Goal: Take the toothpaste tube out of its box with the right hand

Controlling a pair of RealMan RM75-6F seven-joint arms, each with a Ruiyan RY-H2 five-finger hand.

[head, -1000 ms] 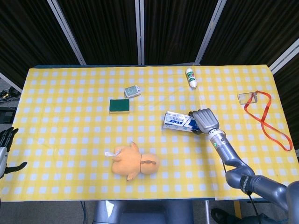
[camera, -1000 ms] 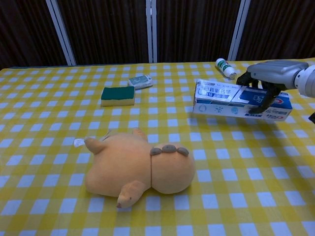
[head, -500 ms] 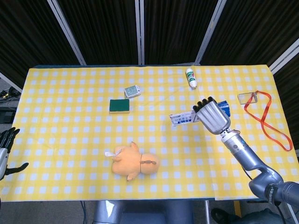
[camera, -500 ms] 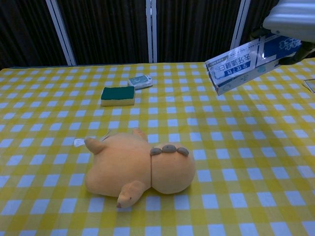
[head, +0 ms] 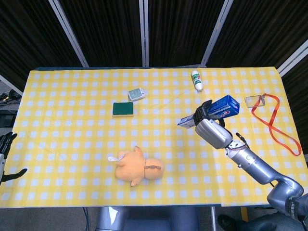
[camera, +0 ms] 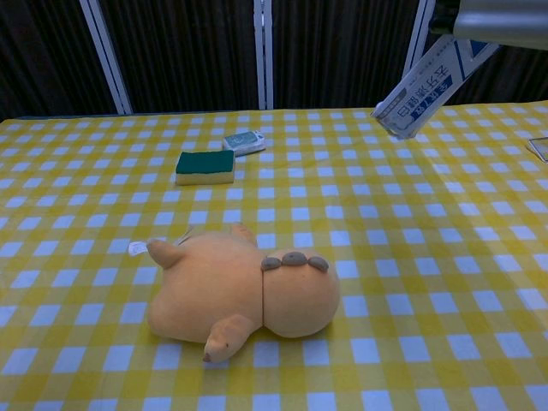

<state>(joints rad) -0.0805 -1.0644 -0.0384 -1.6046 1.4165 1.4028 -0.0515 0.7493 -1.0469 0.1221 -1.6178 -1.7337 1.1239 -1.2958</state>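
My right hand (head: 210, 129) holds the blue and white toothpaste box (head: 225, 107) well above the table, right of centre. The box is tilted, its left end lower than its right end. In the chest view the box (camera: 425, 92) hangs at the top right with the hand (camera: 497, 19) gripping its upper end at the frame's edge. No tube shows outside the box. My left hand (head: 6, 153) is at the far left edge, off the table, fingers apart and holding nothing.
An orange plush toy (head: 138, 167) lies front centre. A green sponge (head: 123, 109) and a small card pack (head: 136, 94) sit at the back left of centre. A white bottle (head: 196, 80) lies at the back. A badge with orange lanyard (head: 269, 117) lies far right.
The right hand has lifted the box off the table and raised it higher, tilting it so the left end points down. The left hand has barely moved.
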